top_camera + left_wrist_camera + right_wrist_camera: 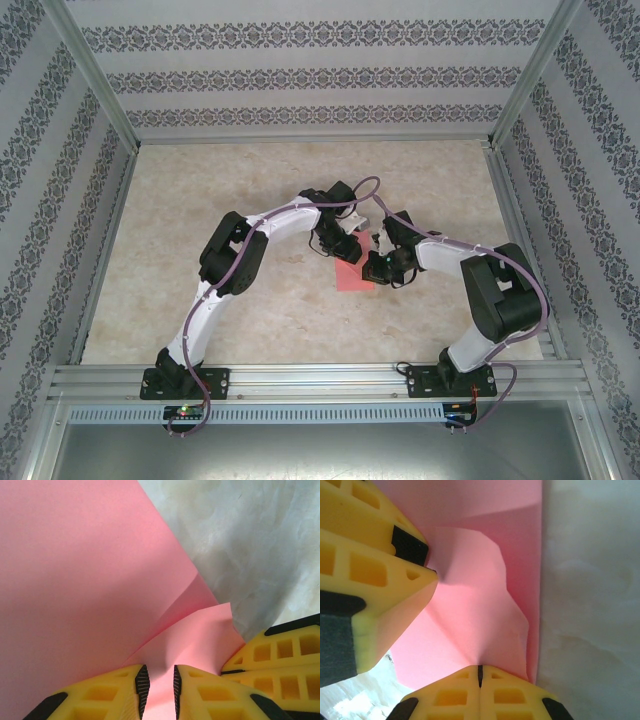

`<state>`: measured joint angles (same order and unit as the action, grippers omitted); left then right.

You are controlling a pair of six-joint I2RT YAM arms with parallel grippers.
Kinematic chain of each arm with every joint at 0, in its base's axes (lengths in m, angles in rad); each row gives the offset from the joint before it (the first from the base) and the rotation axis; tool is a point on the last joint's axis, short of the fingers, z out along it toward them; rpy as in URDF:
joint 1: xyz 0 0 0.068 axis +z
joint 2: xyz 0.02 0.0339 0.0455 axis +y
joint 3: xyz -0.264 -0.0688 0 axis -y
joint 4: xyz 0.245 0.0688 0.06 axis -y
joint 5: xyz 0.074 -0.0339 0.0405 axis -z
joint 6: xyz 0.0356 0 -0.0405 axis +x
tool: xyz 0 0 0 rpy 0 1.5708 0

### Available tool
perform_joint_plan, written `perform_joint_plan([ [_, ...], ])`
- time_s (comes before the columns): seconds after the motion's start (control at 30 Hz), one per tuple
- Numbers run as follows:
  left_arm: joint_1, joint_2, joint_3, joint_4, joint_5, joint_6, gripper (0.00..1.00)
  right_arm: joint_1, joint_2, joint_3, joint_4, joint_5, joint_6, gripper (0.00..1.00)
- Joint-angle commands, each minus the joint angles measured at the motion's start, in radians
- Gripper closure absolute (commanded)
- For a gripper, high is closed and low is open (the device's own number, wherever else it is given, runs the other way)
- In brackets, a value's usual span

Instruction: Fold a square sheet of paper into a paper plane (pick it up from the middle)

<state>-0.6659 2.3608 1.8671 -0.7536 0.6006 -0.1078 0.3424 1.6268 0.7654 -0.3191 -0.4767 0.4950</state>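
Note:
The square sheet of paper [351, 277] is pink-red and lies partly folded at the table's middle, between both grippers. In the right wrist view, my right gripper [480, 669] is shut on a raised flap of the paper [470, 605], and creases run into its fingertips. My left gripper [158, 672] stands open, its black pads apart with the paper [75, 580] showing in the gap. From above, the left gripper [343, 248] and right gripper [380, 267] almost touch over the sheet. Each wrist view catches the other gripper's yellow fingers [280, 650] [370, 555] close by.
The marbled beige table [200, 200] extends on all sides of the paper. Patterned walls and an aluminium frame [100, 90] enclose it. A metal rail [320, 378] runs along the near edge by the arm bases.

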Motion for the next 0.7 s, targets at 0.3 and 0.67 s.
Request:
perform_joint_plan([
  [0.3, 0.006, 0.080, -0.068, -0.087, -0.165, 0.048, 0.72, -0.003, -0.074, -0.087, -0.131, 0.145, -0.003, 0.97],
  [0.67, 0.008, 0.078, -0.069, -0.087, -0.159, 0.051, 0.72, 0.005, -0.146, -0.142, -0.169, 0.181, 0.020, 0.97],
])
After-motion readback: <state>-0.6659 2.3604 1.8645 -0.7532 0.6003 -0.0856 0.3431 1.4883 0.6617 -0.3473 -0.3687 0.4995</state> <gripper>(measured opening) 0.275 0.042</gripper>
